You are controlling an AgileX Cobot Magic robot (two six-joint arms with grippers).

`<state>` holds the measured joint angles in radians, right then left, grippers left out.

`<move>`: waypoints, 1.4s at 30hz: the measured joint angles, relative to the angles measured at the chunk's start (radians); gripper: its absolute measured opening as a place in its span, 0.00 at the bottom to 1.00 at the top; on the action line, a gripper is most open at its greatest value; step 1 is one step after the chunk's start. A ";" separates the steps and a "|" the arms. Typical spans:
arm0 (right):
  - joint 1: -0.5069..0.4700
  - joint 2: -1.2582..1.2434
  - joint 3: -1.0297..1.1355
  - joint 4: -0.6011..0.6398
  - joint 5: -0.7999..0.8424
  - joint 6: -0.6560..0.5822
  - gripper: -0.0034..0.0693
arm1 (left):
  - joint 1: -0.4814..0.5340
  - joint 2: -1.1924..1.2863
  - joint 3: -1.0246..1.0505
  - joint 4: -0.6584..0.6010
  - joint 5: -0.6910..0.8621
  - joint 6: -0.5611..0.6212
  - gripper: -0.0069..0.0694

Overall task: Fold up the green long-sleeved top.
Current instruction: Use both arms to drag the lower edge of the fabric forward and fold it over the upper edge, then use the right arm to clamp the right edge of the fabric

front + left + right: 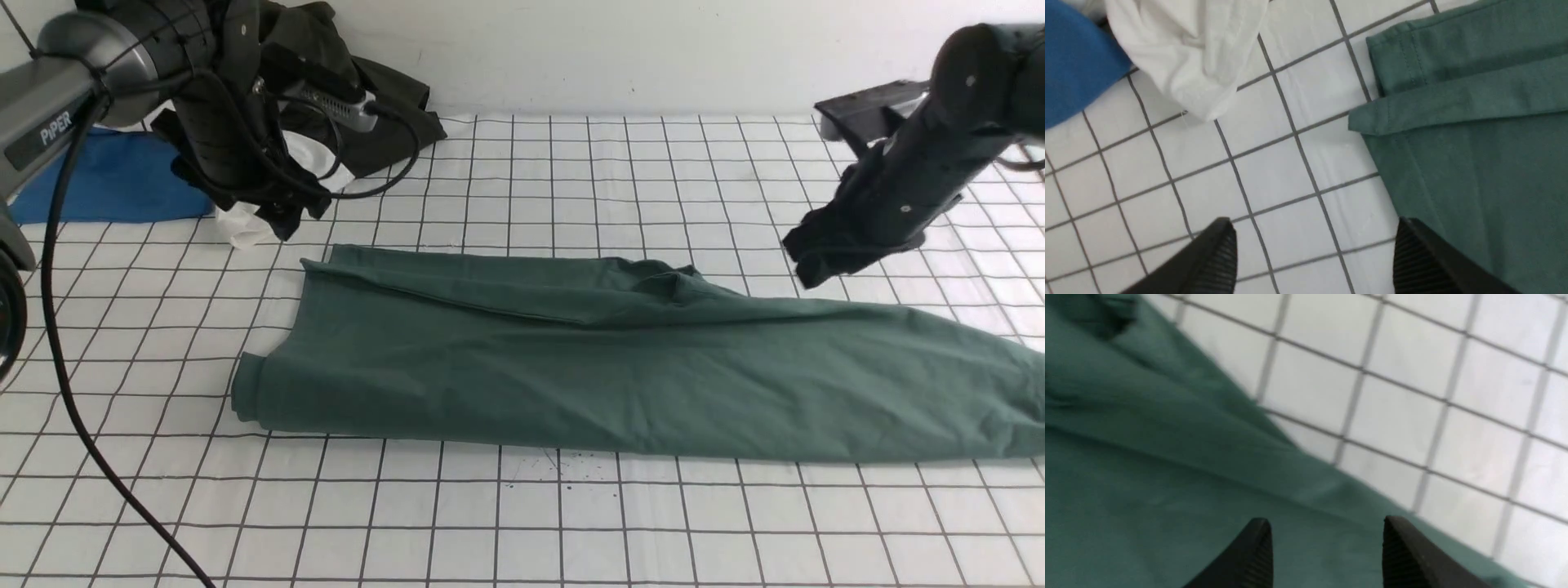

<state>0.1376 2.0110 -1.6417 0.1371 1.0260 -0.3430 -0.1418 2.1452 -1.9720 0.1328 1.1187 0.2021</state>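
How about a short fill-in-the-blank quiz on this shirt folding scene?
The green long-sleeved top lies on a table cover with a ____ pattern.
The left gripper and right gripper both have jaws that are ____.
The fabric beside the white garment is ____.
Missing words: grid; open; blue.

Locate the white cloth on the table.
In the front view the white cloth lies at the back left, between the blue cloth and the green top.
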 joint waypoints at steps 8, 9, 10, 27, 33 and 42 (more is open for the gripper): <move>0.143 0.113 0.000 0.098 -0.043 -0.128 0.32 | 0.000 -0.003 -0.019 -0.167 0.110 0.082 0.35; 0.149 0.129 0.000 0.082 -0.074 -0.115 0.30 | 0.000 -0.001 -0.019 -0.169 0.110 0.094 0.30; 0.152 0.140 0.000 0.069 -0.102 -0.100 0.28 | 0.000 0.000 -0.019 -0.171 0.110 0.105 0.24; 0.023 0.157 -0.197 -0.269 -0.222 0.435 0.21 | 0.000 0.008 -0.019 -0.229 0.110 0.141 0.08; -0.084 0.023 -0.233 -0.326 0.111 0.378 0.21 | 0.000 0.008 -0.019 -0.280 0.110 0.168 0.08; -0.231 -0.240 0.211 -0.273 0.063 0.368 0.22 | 0.000 0.008 -0.019 -0.360 0.110 0.221 0.08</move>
<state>-0.0930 1.7710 -1.4309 -0.1355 1.0886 0.0251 -0.1418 2.1534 -1.9912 -0.2268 1.2291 0.4231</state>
